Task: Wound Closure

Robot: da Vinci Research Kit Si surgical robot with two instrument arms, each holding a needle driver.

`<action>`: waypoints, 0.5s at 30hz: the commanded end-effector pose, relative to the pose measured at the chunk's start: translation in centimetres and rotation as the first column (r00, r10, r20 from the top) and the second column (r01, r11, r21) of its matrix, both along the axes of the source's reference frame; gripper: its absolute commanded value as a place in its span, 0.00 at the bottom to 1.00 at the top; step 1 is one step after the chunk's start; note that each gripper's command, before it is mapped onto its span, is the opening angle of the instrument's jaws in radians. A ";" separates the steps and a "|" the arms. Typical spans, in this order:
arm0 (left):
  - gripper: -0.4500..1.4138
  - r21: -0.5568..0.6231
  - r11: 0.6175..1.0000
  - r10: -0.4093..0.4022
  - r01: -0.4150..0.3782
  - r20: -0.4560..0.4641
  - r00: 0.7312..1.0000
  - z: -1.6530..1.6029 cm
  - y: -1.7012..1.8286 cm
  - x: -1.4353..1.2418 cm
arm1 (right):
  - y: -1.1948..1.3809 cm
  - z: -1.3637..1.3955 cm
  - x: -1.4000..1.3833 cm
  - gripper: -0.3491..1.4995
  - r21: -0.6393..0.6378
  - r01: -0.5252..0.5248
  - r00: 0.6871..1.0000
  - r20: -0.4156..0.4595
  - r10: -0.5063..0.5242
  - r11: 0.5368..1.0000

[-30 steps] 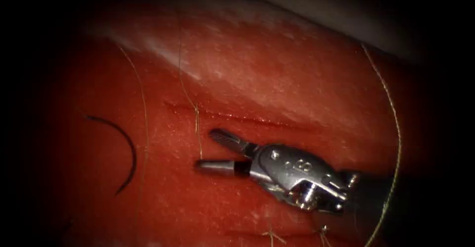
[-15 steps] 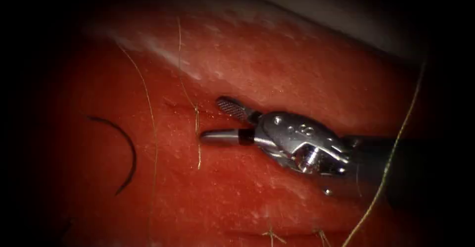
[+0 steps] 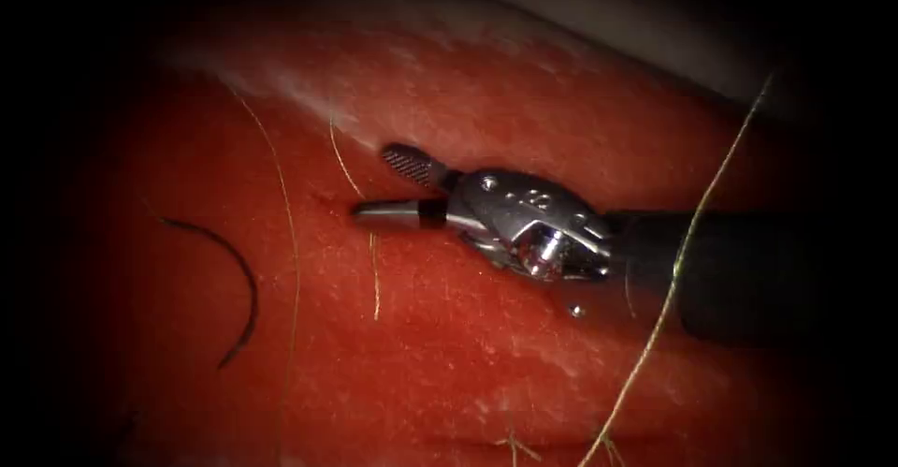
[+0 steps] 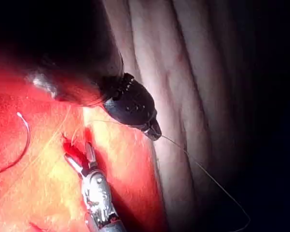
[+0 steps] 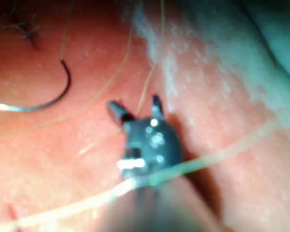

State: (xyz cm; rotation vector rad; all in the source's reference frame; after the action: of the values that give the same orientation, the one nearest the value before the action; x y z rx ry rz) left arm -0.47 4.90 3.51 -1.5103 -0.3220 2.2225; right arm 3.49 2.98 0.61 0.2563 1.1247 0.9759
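Note:
My right tool (image 3: 372, 183) lies over the cut (image 3: 323, 197) with its jaws open at the cut's left end. A short thread strand (image 3: 344, 169) runs between them, held by neither. The right wrist view shows the same open jaws (image 5: 133, 103) astride that strand (image 5: 145, 92). The curved needle (image 3: 238, 280) lies free on the tissue (image 3: 449, 355), left of the cut and not in it. In the left wrist view my left tool (image 4: 152, 129) is shut on the thread (image 4: 202, 174), which trails away from its tip. There the right tool (image 4: 78, 151) is open at the cut.
A long thread (image 3: 673, 280) crosses over the right tool's shaft from the upper right to the bottom edge. Another strand (image 3: 292, 280) runs down the tissue between needle and cut. Knotted thread ends (image 3: 513, 445) sit at the bottom. Pale tissue edge (image 3: 599, 27) rises behind.
My right tool, jaws open throughout, has moved up and left from below the cut to its left end, around the short strand. The long thread at the right has swung across its shaft.

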 end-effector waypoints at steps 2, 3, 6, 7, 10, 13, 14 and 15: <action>0.05 -0.004 1.000 0.005 -0.005 0.004 1.000 -0.03 -0.01 -0.07 | 0.05 0.06 0.17 0.81 -0.002 -0.002 1.000 -0.003 0.002 1.000; 0.05 -0.003 1.000 0.006 -0.006 0.006 1.000 -0.07 -0.03 -0.09 | 0.06 0.07 0.19 0.81 -0.002 -0.001 1.000 -0.004 0.001 1.000; 0.05 -0.007 1.000 0.014 -0.014 0.012 1.000 -0.16 -0.06 -0.13 | 0.07 0.13 0.24 0.82 -0.005 -0.002 1.000 -0.003 0.002 1.000; 0.05 -0.007 1.000 0.016 -0.015 0.014 1.000 -0.19 -0.07 -0.14 | 0.07 0.14 0.26 0.82 -0.005 0.000 1.000 -0.002 0.000 1.000; 0.05 -0.015 1.000 0.020 -0.020 0.025 0.999 -0.33 -0.08 -0.17 | 0.06 0.21 0.33 0.84 -0.005 0.008 1.000 -0.001 -0.008 1.000; 0.05 -0.023 0.999 0.024 -0.024 0.032 0.999 -0.44 -0.09 -0.20 | 0.07 0.25 0.38 0.84 -0.007 0.004 1.000 0.002 -0.004 1.000; 0.05 -0.029 0.999 0.025 -0.024 0.035 0.999 -0.48 -0.09 -0.21 | 0.07 0.25 0.40 0.84 -0.007 0.003 1.000 0.003 -0.003 1.000; 0.05 -0.027 0.999 0.028 -0.027 0.038 0.999 -0.51 -0.10 -0.22 | 0.08 0.26 0.41 0.84 -0.007 0.004 1.000 0.001 -0.004 1.000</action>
State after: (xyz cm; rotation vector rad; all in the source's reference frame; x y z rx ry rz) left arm -0.67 4.77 2.90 -1.5797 -0.3304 2.2261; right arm 3.84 3.03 0.84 0.2524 1.1219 0.9696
